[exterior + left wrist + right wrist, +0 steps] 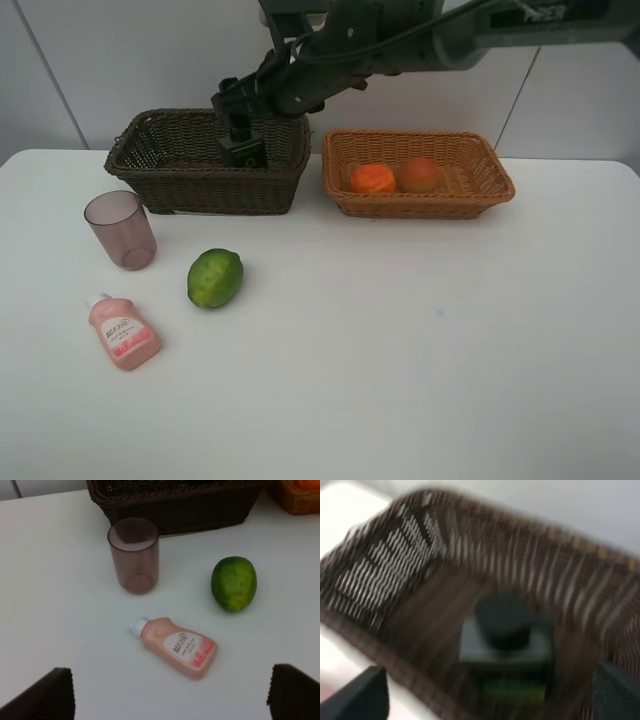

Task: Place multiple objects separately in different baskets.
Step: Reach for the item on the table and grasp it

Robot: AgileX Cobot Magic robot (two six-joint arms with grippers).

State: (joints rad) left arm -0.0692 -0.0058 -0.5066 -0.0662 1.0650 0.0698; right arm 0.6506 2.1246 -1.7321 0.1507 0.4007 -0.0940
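The dark green bottle (243, 150) stands upright inside the dark brown basket (180, 185), just right of its middle. My right gripper (238, 122) hovers just above the bottle's cap. In the blurred right wrist view its fingers are spread wide of the bottle (505, 645), so my right gripper (490, 697) is open. The orange-tan basket (480, 195) holds the tangerine (372, 178) and the peach-like fruit (419, 174). On the table lie the mauve cup (133, 555), the lime (234, 583) and the pink soap bottle (175, 646). My left gripper (172, 700) is open in front of them.
The two baskets stand side by side along the back of the white table (420, 340). The cup (120, 230), lime (215, 277) and soap bottle (124, 333) cluster at the front left. The right arm (400, 40) stretches across above both baskets.
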